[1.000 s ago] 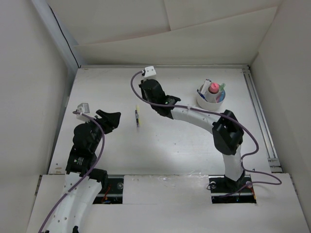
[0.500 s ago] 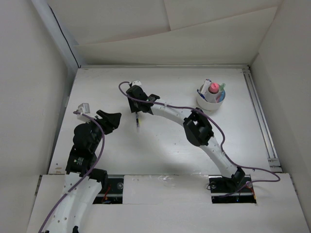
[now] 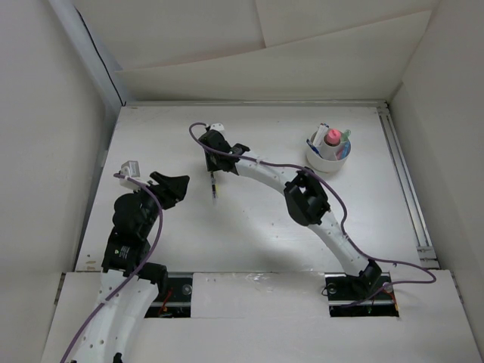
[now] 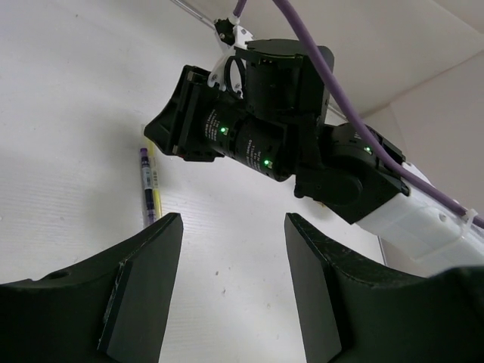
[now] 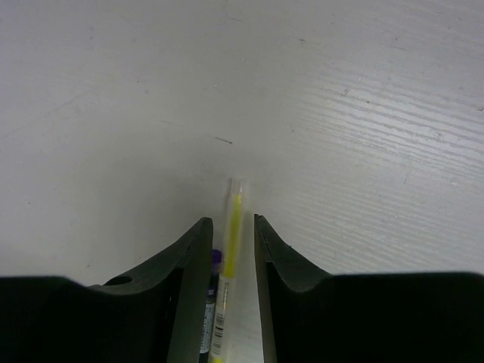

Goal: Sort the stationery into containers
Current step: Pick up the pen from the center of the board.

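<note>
Yellow pen [image 5: 231, 249], blue pen [image 4: 143, 189] flat together; cup [image 3: 321, 162] holds markers [image 3: 332, 139].

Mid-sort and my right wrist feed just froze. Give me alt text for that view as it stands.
The right gripper straddles a thin yellow pen lying on the white table, its two black fingers close on either side with slivers of table showing near the tips. A darker purple-blue pen lies alongside the yellow one, partly hidden behind one finger.
</note>
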